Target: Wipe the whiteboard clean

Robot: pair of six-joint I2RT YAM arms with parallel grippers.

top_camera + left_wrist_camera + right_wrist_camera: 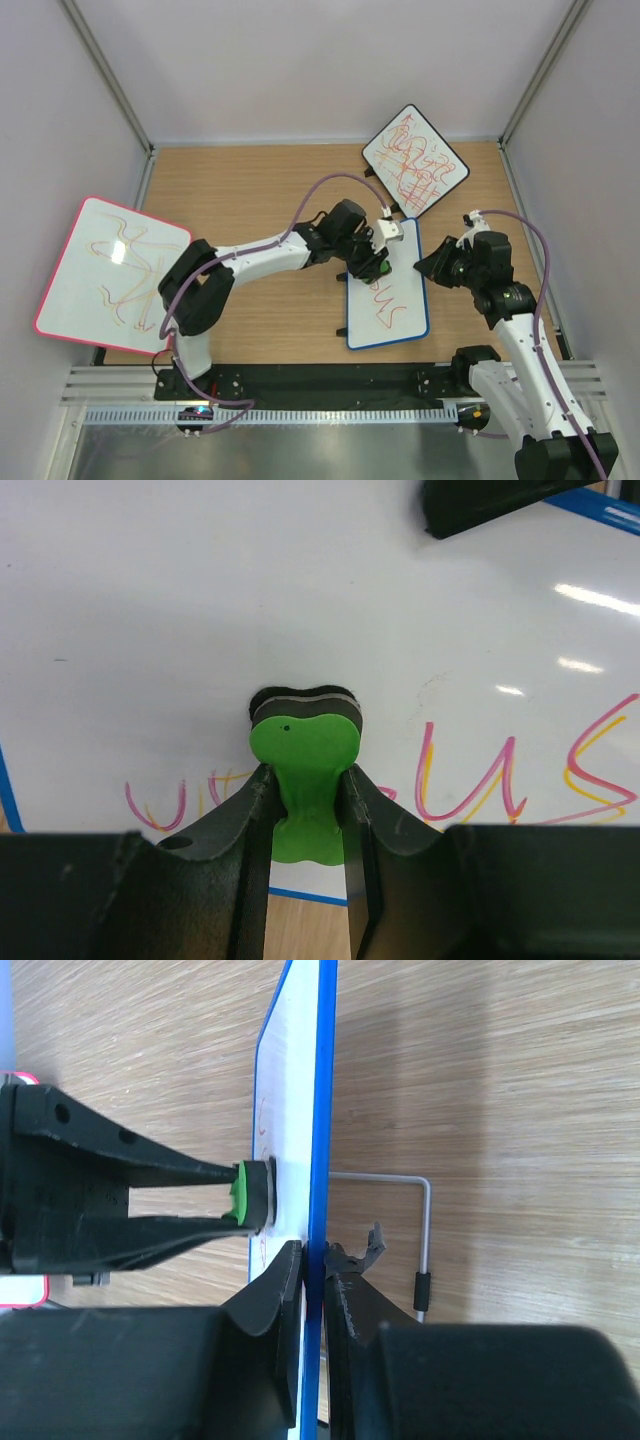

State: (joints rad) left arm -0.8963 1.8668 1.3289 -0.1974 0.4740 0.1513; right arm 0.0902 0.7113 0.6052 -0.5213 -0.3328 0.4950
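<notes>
The whiteboard (pixel 405 325) sits a bit toward 4 o'clock from the middle of the wooden table (pixel 250 190). Its blue frame is partly hidden from the top. The upper part is plain white, while red and yellowish squiggles cover the lower half.

The left gripper (pixel 368 265) comes in from about 9 o'clock. Its jaws are pinched tight on a green eraser (pixel 305 745), and the eraser's dark pad is pressed flat on the white surface just above the scribbles. The right gripper (pixel 322 1260) is at the board's 3 o'clock side, clamped right down on the blue edge. Behind that edge there's a thin wire stand (pixel 425 1230) with a black foot.

Further out, a pink-framed board (pixel 110 275) with scribbles sits at 9 o'clock, hanging over the table edge. A black-framed board (pixel 415 160) full of red scrawl is up at 1 o'clock. Pale walls box in the table.
</notes>
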